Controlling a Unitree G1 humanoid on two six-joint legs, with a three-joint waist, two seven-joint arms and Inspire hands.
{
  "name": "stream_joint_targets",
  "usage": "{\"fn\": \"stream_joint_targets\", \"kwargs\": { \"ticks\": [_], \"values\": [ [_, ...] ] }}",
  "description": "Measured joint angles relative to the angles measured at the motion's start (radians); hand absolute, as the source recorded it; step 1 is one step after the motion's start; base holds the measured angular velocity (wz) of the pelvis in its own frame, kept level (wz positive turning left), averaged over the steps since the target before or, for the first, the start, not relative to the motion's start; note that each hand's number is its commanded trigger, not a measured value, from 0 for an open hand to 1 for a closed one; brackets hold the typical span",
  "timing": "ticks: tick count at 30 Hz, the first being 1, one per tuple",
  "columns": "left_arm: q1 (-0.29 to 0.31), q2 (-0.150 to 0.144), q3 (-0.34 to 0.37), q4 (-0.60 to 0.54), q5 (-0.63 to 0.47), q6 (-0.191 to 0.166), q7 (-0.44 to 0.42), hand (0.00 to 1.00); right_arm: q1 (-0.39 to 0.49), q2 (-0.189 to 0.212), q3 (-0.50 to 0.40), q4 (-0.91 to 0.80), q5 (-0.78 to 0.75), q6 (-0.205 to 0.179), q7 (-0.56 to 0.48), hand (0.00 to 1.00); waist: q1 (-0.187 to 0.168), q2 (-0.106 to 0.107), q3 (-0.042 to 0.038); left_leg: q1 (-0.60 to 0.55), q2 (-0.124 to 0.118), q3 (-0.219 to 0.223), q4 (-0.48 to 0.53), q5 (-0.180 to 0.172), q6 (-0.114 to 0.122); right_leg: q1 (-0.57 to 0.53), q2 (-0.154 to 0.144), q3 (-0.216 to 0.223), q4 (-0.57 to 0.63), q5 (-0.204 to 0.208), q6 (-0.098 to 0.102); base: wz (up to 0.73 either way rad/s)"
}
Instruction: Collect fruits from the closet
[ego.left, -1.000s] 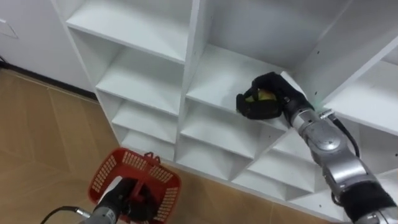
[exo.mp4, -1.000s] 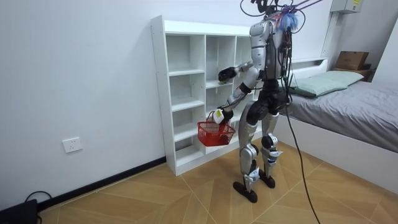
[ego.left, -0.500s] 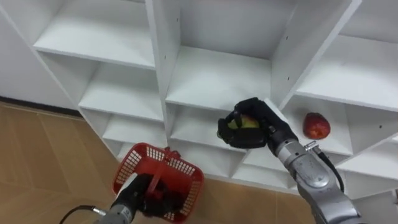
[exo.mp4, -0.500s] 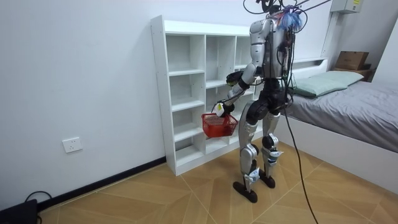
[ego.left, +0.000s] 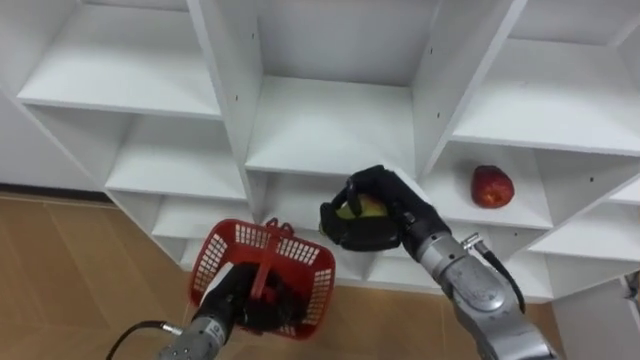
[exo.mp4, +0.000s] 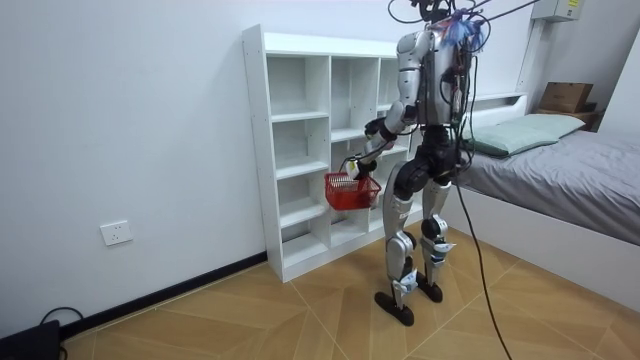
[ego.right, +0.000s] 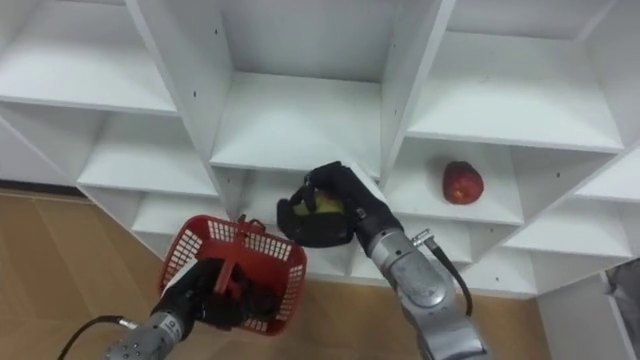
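I stand facing the white closet (ego.left: 330, 120) of open shelves. My right hand (ego.left: 372, 212) is shut on a yellow-green fruit (ego.left: 362, 208), held in front of the middle shelf, just right of and above the red basket (ego.left: 262, 275). My left hand (ego.left: 245, 305) is shut on the basket's handle and holds it up low in front of the shelves. A red apple (ego.left: 492, 186) lies on the shelf to the right. In the room view the basket (exo.mp4: 352, 189) hangs at shelf height from my left hand.
The closet (exo.mp4: 320, 140) stands against a white wall on a wooden floor (exo.mp4: 300, 320). A bed (exo.mp4: 560, 160) is behind me at the room view's right. There is open space on both sides of my right hand.
My right hand has drawn the fruit out of the shelf and down toward the basket. My left hand has raised the basket closer. The view has shifted right, bringing the red apple in.
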Motion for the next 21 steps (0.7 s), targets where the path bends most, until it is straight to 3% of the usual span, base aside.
{"fn": "stream_joint_targets", "kwargs": {
  "ticks": [10, 21],
  "values": [
    [-0.009, 0.000, -0.040, -0.037, -0.036, -0.001, -0.024, 1.00, 0.029, 0.002, 0.004, 0.021, -0.015, 0.000, -0.004, 1.00, -0.008, 0.011, 0.0113, -0.033, 0.002, 0.009, -0.003, 0.000, 0.000, -0.041, 0.001, 0.004, 0.006, 0.000, 0.000, -0.02],
    [-0.027, -0.002, -0.101, -0.038, -0.169, -0.001, -0.046, 1.00, 0.027, 0.000, 0.049, 0.143, -0.015, 0.000, -0.053, 1.00, -0.001, 0.036, 0.0120, -0.068, 0.004, 0.010, -0.001, 0.000, 0.000, -0.074, 0.000, -0.010, 0.008, 0.000, 0.000, 0.01]
  ]
}}
